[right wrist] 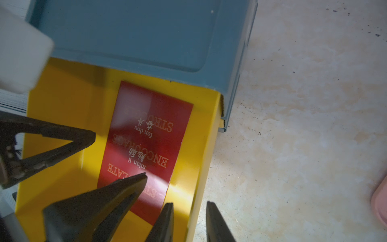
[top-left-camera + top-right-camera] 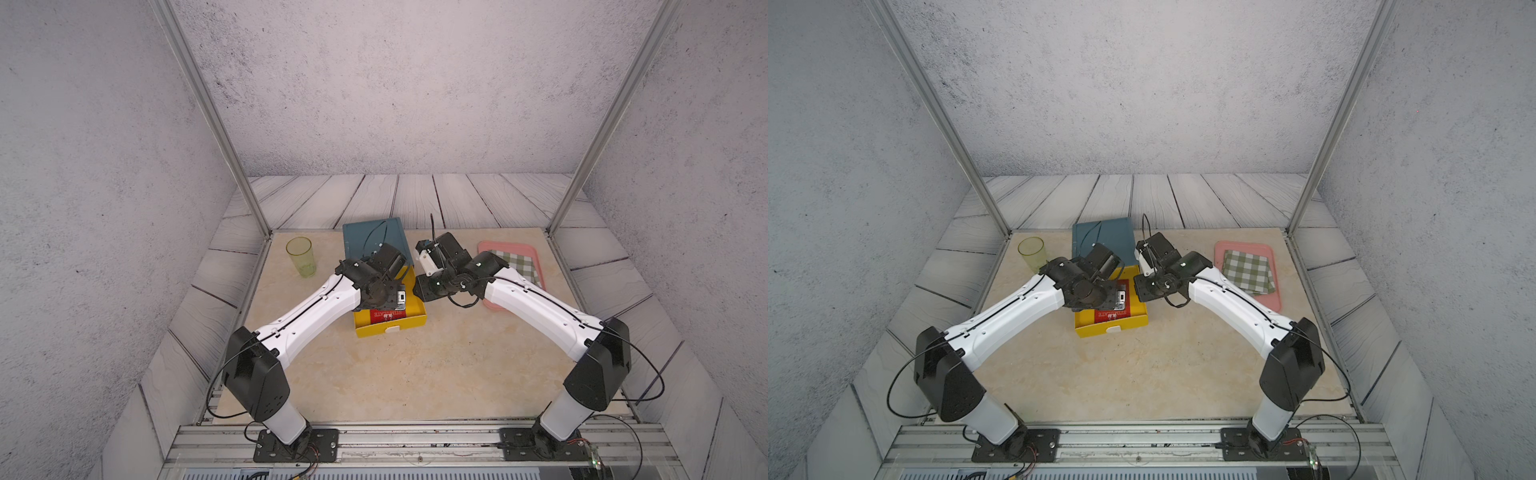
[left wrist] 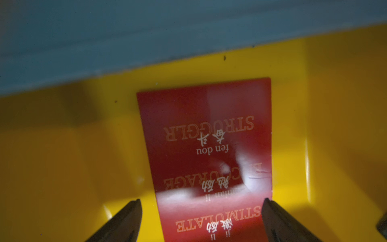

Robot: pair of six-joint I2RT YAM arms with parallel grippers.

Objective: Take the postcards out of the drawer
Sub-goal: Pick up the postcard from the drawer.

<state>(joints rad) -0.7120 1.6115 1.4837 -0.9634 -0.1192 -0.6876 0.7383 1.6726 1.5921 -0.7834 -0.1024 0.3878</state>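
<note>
Looking down on a pale marbled bench (image 2: pixel 415 365). Carrying three things directly, all of them sitting in the far half. Holding a translucent green cup (image 2: pixel 300 256) upright at the far left. Bearing a blue drawer case (image 2: pixel 372 235) at the far middle, with its yellow drawer (image 2: pixel 388 329) sticking out toward the near side. Supporting a pink tray (image 2: pixel 511 244) lying flat at the far right, well apart from the cup.

Both top views give you soft, even, bright light, with lines bowing toward the edges. Your left wrist view is dim and blurred: white glare streaks the postcards (image 3: pixel 205 130), shadow darkens the drawer (image 3: pixel 62 157). Your right wrist view shows the worktop (image 1: pixel 303 125) dim and greyish.
</note>
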